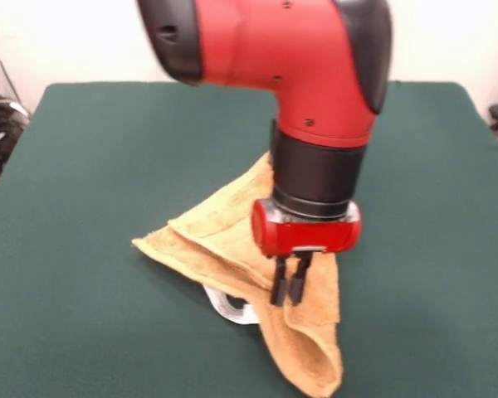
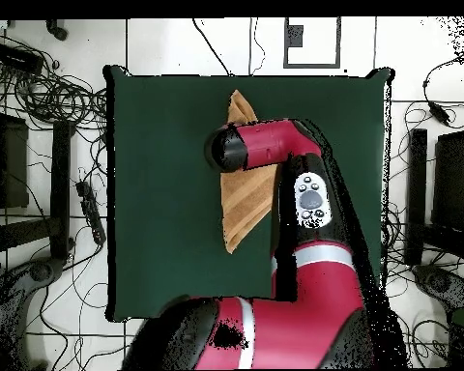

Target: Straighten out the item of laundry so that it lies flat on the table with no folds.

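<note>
The orange-tan towel (image 1: 224, 240) lies folded over itself in a rough triangle in the middle of the green table (image 1: 91, 166). One corner points to the front edge. Its small white tag (image 1: 232, 308) shows under the left edge, which looks slightly raised. My gripper (image 1: 287, 286) comes straight down on the towel's middle, its two black fingers close together and pinching a fold. In the overhead view the towel (image 2: 238, 217) shows as a long narrow strip on the table (image 2: 159, 174), partly hidden under my arm (image 2: 265, 145). The gripper itself is hidden there.
Cables and equipment (image 2: 52, 97) lie on the floor around the table, and dark stands (image 2: 415, 193) are at the sides. The towel's near corner (image 1: 324, 377) lies close to the table's front edge.
</note>
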Motion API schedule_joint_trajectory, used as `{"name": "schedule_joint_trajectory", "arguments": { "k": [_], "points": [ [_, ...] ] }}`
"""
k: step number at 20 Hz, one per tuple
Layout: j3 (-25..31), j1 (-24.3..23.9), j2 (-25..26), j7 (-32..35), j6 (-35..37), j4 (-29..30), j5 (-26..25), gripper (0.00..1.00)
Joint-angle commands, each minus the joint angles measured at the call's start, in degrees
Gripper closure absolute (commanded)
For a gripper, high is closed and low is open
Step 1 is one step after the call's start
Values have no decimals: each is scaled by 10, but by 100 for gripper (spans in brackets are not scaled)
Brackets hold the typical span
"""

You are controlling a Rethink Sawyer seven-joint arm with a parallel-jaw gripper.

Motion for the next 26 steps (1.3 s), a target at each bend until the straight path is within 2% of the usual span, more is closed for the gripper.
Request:
{"name": "schedule_joint_trajectory", "arguments": {
  "k": [1, 5, 7, 14, 19, 26],
  "points": [
    [-48, 69, 49, 212, -45, -6, 30, 100],
    [-80, 86, 76, 228, -31, -46, 33, 100],
    [-100, 89, 74, 242, -47, -37, 31, 100],
    [-163, 134, 81, 300, -12, -60, 39, 100],
    [-215, 171, 57, 335, 45, -34, 53, 100],
    [-221, 202, 6, 338, 23, 16, 82, 100]
  ]
}}
